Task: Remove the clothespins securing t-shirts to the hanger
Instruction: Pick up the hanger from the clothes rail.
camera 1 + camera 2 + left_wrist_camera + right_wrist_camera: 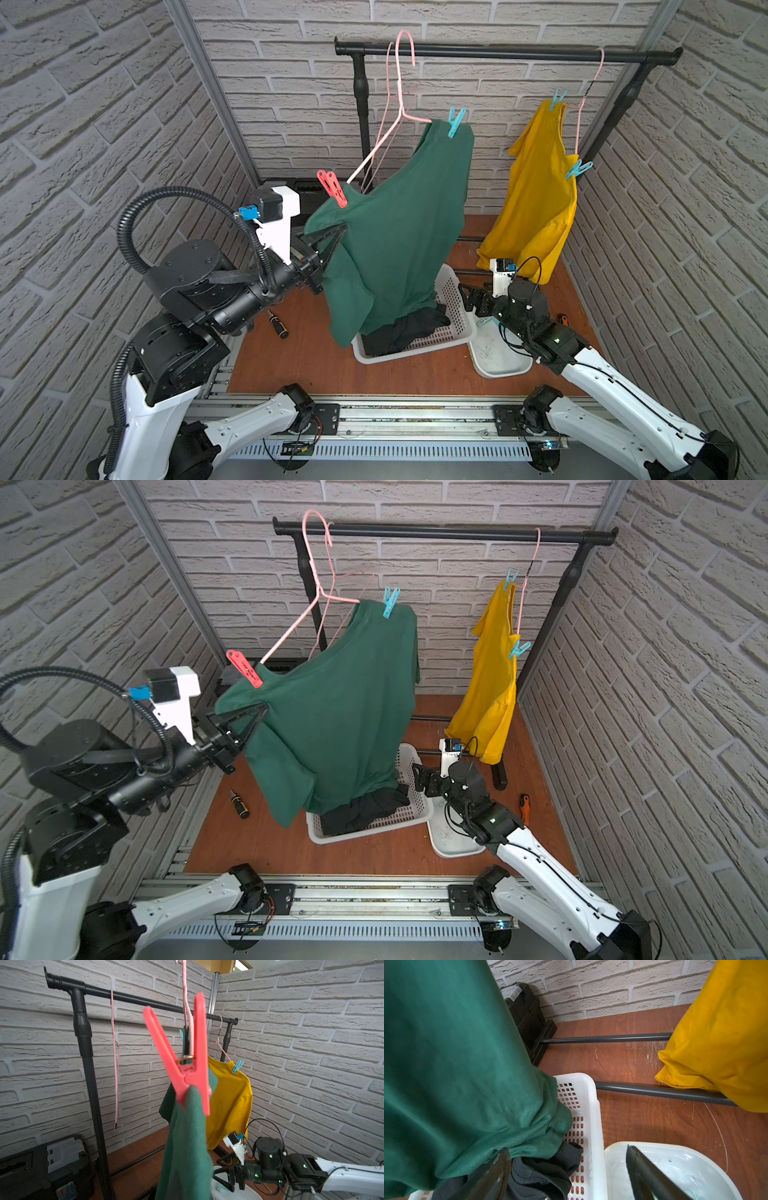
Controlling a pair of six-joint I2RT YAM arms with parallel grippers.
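**Scene from the counter's left edge to its right, as seen in both top views.** The left gripper (341,227) is shown closed to a point on the shoulder cloth of the dark green cloth t-shirt (399,232). Its tip sits just below the red plastic clothespin (332,189). That clothespin is clamped over the shirt's near shoulder and the lower end of a tilted pink wire hanger (374,149). In the left wrist view its jaws are seen biting the green cloth. On the brown wooden counter (299,361) under the left arm, a black-handled screwdriver (277,324) is laid.

The shirt's far shoulder is pinned to the hanger by a teal plastic clothespin (456,122). The hem is draped into a white perforated plastic basket (419,350), in which a black cloth t-shirt (411,328) is crumpled.

The right gripper (468,298) is held low, just beside the basket and above a white plastic tray (498,361). In the right wrist view its fingers (645,1169) are spread wide, with nothing held between them.

Furthest right, a bright yellow cloth t-shirt (536,195) is hung from the black metal rail (498,53) on a second pink hanger. It is pinned by one teal clothespin (557,99) at the upper shoulder and another at the lower (579,169). An orange-handled screwdriver (561,319) is partly hidden behind the right arm.
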